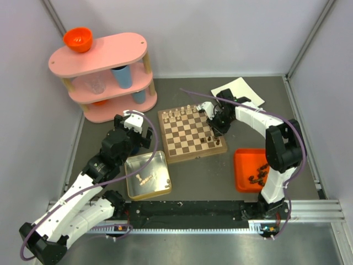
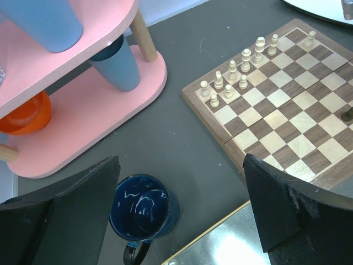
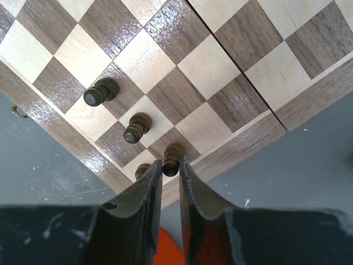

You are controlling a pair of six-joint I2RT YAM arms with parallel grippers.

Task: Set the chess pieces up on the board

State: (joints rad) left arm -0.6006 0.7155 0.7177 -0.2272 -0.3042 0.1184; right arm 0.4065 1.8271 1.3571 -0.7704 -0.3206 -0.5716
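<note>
Left claw (image 2: pixel 181 187) spread wide; right arm (image 1: pixel 259 118) outstretched, right claw (image 3: pixel 170 165) nearly closed (tips down)

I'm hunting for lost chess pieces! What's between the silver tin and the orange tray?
Nothing: only bare grey table lies between the silver tin and the orange tray. The top view shows that stretch.

A: What carries it all?

B: A dark grey table (image 1: pixel 193 176), lightly speckled.

A: And directly on it?

B: A pink tiered shelf (image 1: pixel 110 52) at the upper left, with a dark blue mug (image 2: pixel 140 207) near its base. The chessboard (image 1: pixel 190 138) sits at centre. A square silver tin (image 1: pixel 160 187) lies below and left of it, an orange tray (image 1: pixel 245 168) at the right, and a white sheet (image 1: pixel 242 88) at the upper right.
</note>
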